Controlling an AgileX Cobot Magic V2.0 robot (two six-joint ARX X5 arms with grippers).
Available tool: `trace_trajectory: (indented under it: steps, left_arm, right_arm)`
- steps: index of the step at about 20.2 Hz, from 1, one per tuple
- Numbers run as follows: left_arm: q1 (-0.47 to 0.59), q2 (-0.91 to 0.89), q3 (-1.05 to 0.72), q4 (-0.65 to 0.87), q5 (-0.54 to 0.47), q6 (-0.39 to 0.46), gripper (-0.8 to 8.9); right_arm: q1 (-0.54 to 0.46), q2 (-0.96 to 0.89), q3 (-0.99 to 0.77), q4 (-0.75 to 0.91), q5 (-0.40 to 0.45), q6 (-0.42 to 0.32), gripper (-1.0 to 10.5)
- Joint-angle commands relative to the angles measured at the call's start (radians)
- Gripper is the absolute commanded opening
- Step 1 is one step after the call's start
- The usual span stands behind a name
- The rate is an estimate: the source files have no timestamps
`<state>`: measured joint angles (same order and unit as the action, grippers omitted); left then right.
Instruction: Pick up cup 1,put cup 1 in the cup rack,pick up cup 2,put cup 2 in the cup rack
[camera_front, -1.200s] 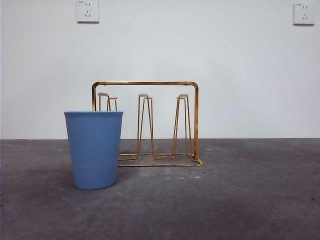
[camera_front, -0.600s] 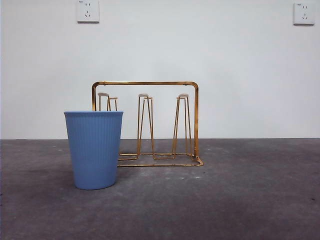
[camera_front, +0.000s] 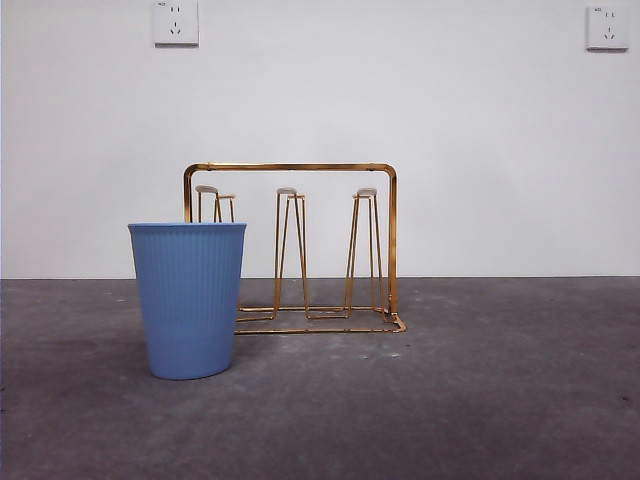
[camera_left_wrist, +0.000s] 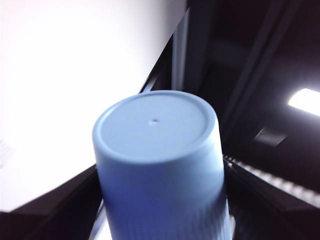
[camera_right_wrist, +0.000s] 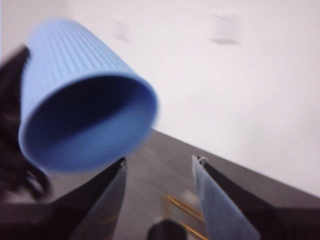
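Front view unchanged from earlier frames. Left pincer (camera_left_wrist: 160, 220) pinches a blue cup (camera_left_wrist: 157, 165), base toward its camera, held aloft. Right pincer (camera_right_wrist: 160, 200) spread, empty, above the cup rack (camera_front: 290, 245). Only the front view shows a second blue cup (camera_front: 188, 300) upright on the tabletop (camera_front: 500, 400), overlapping the rack's left end.

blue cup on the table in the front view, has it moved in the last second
No. The blue cup stands in the same spot, its rim overlapping the cup rack at the same corner as before.
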<state>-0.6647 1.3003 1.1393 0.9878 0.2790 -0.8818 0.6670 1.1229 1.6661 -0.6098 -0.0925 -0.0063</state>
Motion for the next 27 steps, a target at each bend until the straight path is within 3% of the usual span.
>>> trace_trajectory:
  steps: [1, 5, 10, 13, 16, 27]
  left_arm:
    - [-0.005, -0.024, 0.000, -0.107, 0.008, 0.154, -0.08]
    - [-0.053, -0.047, 0.000, -0.352, -0.052, 0.369, -0.08]
    - [-0.156, -0.042, 0.000, -0.624, -0.260, 0.637, -0.08]
    - [-0.210, -0.019, 0.000, -0.703, -0.388, 0.742, -0.08]
    - [-0.237, 0.010, 0.000, -0.729, -0.481, 0.790, -0.08]
    - [-0.222, 0.202, 0.000, -0.685, -0.593, 0.809, -0.08]
  right_arm:
    - [0.000, -0.045, -0.004, -0.115, 0.119, -0.078, 2.3]
    - [0.000, -0.111, -0.004, -0.243, 0.232, -0.085, 2.3]
    - [0.000, -0.177, -0.004, -0.359, 0.315, -0.084, 2.3]
    - [0.000, -0.208, -0.004, -0.401, 0.346, -0.084, 2.3]
    - [0.000, -0.227, -0.004, -0.432, 0.356, -0.084, 2.3]
    - [0.000, -0.245, -0.004, -0.519, 0.362, -0.084, 2.3]
